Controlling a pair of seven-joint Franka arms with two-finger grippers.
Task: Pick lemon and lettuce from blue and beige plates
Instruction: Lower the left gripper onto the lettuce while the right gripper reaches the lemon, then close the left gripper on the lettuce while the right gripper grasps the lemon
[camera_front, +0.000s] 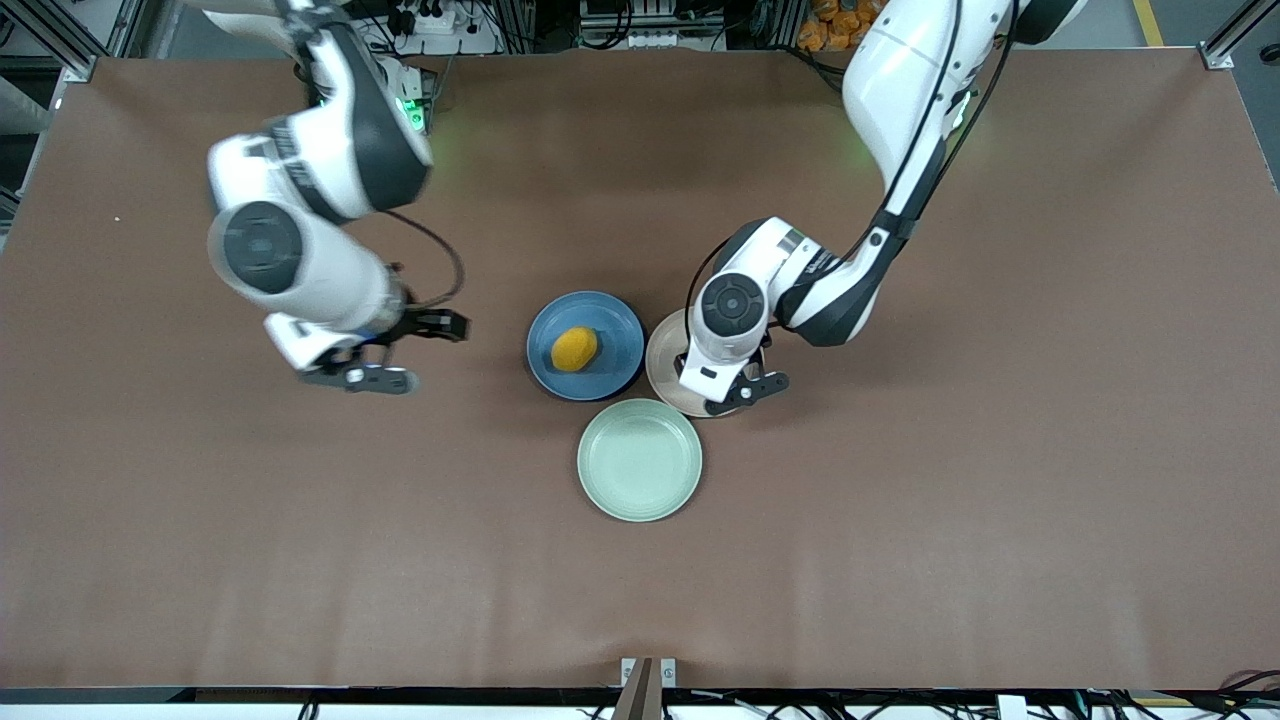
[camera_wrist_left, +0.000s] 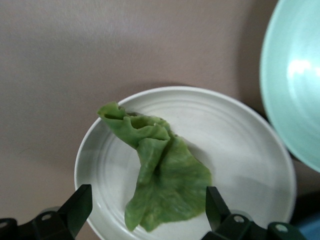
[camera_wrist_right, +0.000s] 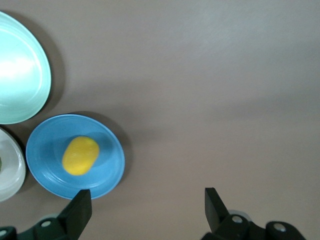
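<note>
The lemon (camera_front: 574, 348) lies on the blue plate (camera_front: 620, 330). In the right wrist view the lemon (camera_wrist_right: 80, 155) sits in the middle of the blue plate (camera_wrist_right: 47, 172). My right gripper (camera_front: 415, 352) is open and empty over bare table beside the blue plate, toward the right arm's end; it also shows in its wrist view (camera_wrist_right: 147, 210). The lettuce (camera_wrist_left: 160, 175) lies crumpled on the beige plate (camera_wrist_left: 240, 150). My left gripper (camera_wrist_left: 147, 210) is open just above the leaf, one finger on each side. In the front view the left gripper (camera_front: 745, 385) covers most of the beige plate (camera_front: 662, 360) and hides the lettuce.
A pale mint green plate (camera_front: 640, 460) stands nearer to the front camera, touching close to both other plates. It also shows in the left wrist view (camera_wrist_left: 295, 80) and the right wrist view (camera_wrist_right: 20, 75). Brown table surface lies all around.
</note>
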